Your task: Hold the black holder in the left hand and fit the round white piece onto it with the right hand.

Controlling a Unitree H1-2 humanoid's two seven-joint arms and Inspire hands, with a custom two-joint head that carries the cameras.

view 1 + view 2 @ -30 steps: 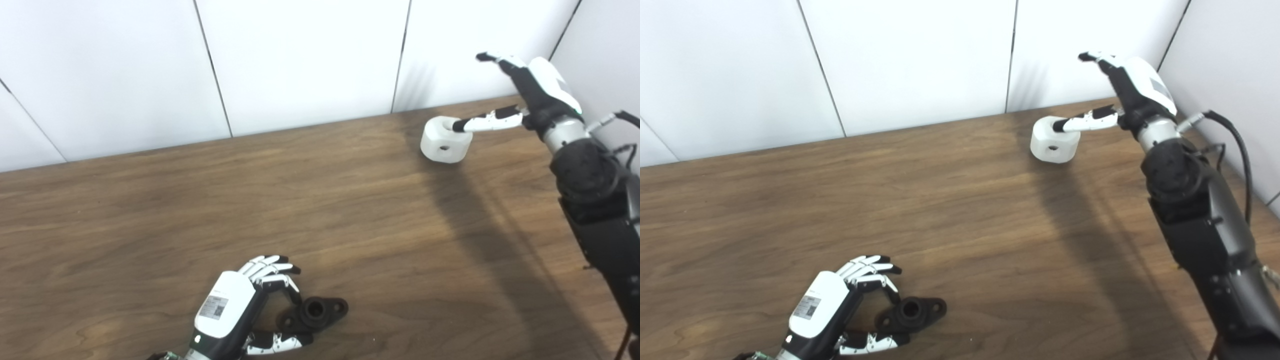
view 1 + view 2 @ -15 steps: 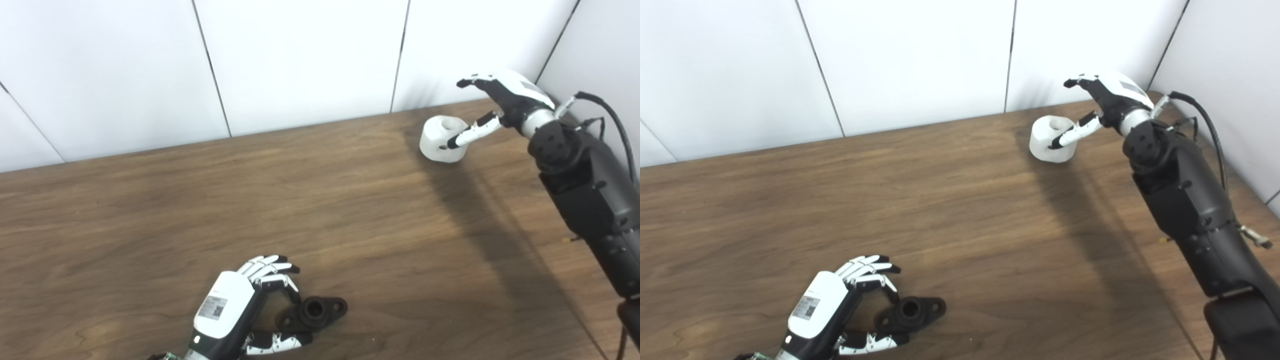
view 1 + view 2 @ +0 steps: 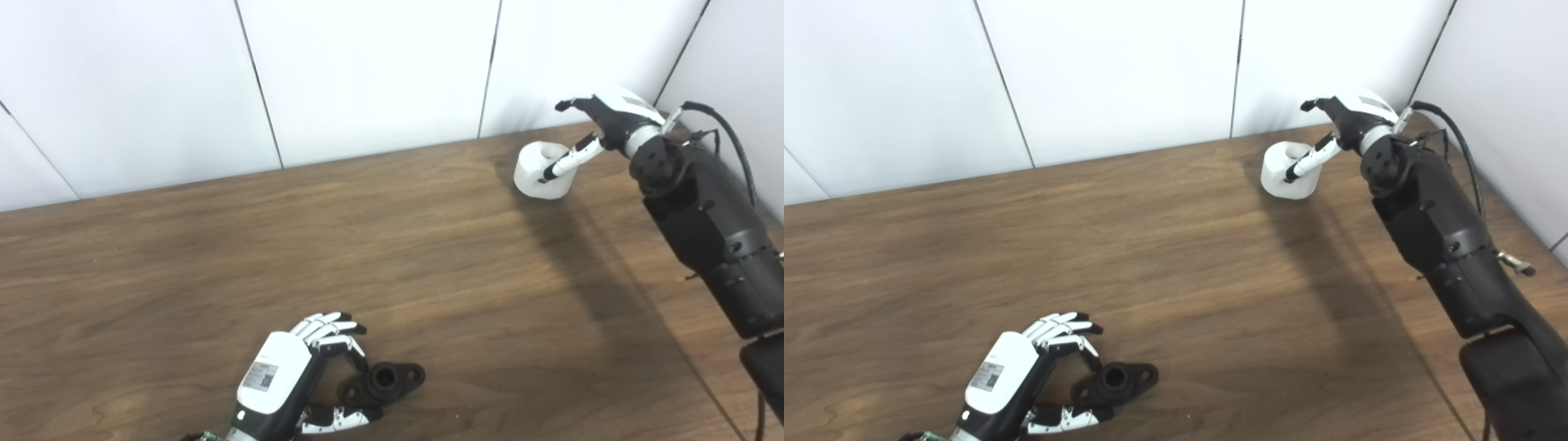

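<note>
Black holder [image 3: 387, 380] lay lower center by my left hand's [image 3: 288, 380] spread fingers, while, upper right, my open right hand [image 3: 603, 119] bracketed the round white piece [image 3: 539, 171], needing closure next.

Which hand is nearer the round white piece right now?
Right. The right hand is open at the round white piece, thumb across its near side, fingers above it. The left hand is far off at the near edge, around the black holder.

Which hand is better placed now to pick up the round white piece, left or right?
Right. The right hand is open at the round white piece, thumb against its side. The left hand is far away, beside the black holder.
</note>
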